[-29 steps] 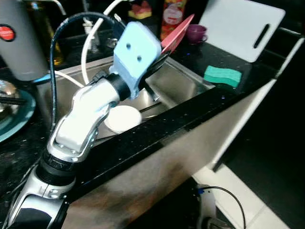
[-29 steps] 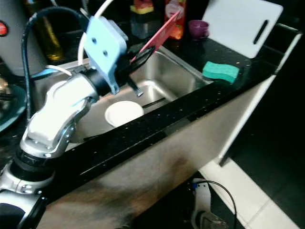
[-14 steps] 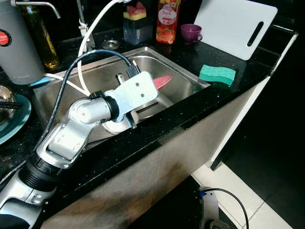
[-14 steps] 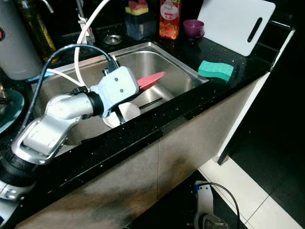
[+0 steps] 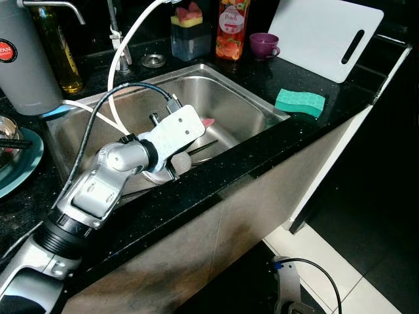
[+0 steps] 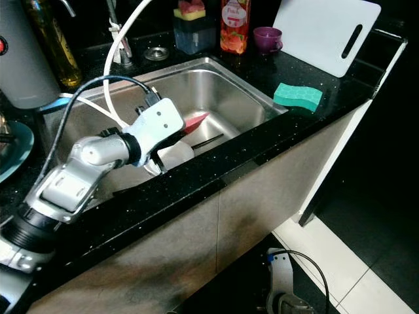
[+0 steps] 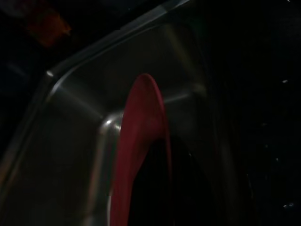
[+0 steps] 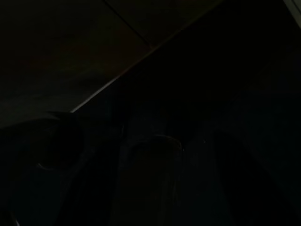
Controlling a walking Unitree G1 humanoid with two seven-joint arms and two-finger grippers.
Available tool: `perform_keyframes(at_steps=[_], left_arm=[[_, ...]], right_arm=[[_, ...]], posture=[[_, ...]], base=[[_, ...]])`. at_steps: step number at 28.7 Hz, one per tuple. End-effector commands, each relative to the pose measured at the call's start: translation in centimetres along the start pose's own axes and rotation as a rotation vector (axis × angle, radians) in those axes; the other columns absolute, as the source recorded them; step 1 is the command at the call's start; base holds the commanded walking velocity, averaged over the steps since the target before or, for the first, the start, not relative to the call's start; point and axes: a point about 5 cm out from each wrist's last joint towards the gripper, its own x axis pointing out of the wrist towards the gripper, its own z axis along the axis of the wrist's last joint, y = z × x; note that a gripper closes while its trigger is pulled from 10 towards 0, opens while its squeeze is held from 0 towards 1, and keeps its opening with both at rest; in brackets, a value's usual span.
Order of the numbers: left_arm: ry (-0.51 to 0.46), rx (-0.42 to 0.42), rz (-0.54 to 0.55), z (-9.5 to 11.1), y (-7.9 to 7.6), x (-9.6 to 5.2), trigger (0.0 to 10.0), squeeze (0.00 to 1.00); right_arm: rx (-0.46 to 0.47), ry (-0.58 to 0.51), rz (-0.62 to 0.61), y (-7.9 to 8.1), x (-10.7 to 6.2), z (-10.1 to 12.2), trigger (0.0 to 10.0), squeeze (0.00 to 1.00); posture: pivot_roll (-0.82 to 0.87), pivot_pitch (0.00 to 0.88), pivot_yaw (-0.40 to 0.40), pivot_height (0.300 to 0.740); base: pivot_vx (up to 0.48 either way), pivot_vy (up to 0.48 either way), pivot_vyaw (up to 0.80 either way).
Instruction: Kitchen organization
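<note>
Reaching down into the stainless steel sink (image 5: 252,108), the left claw (image 6: 178,131) is clamped on a flat red plastic plate (image 6: 195,120), held on edge just above the sink floor. The plate's long axis runs away from the wrist toward the far right of the basin, its rounded free end pointing at the sink's right wall; in the left wrist view the red plate (image 7: 141,141) shows as a narrow upright blade against the steel corner. Just beneath the claw lies a round white dish (image 6: 175,156) on the sink bottom, with a dark utensil (image 6: 208,140) lying beside it to the right.

The sink is set into a black speckled stone table (image 5: 308,137). On the table right of the sink rests a green wavy sponge (image 5: 300,102), and beyond it a white cutting board with a slot handle (image 5: 327,36) leans at the far right. Along the far edge stand a small purple cup (image 5: 266,46), a red-labelled bottle (image 5: 231,29) and a clear holder with coloured sponges (image 5: 185,29). At the left are a grey cylindrical canister (image 5: 26,62), an amber oil bottle (image 5: 59,52) and a teal plate (image 5: 16,167). White floor tiles (image 5: 340,268) show at the near right below the cabinet front. The right wrist view is too dark to read, so I cannot tell how the right claw stands.
</note>
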Motion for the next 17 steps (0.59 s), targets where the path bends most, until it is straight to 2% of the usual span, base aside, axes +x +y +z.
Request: perform_keyframes(at_steps=[1, 8, 17], left_arm=[[-0.014, -0.022, -0.005, -0.2, 0.0, 0.0, 10.0, 0.00], [-0.032, -0.054, -0.013, -0.3, 0.1, 0.3, 10.0, 0.00], [0.016, -0.074, 0.002, -2.2, -0.4, 0.6, 10.0, 0.00]], right_arm=[[-0.003, 0.018, -0.008, -0.1, -0.1, -0.4, 10.0, 0.00], [-0.004, 0.019, -0.008, -0.1, -0.1, -0.5, 10.0, 0.00], [-0.003, 0.018, -0.007, 0.0, -0.1, -0.6, 10.0, 0.00]], posture=[[0.03, 0.075, -0.009, 0.740], [0.02, 0.084, -0.003, 0.740], [0.01, 0.102, 0.008, 0.740]], base=[[0.000, 0.000, 0.00], [0.000, 0.000, 0.00], [0.000, 0.000, 0.00]])
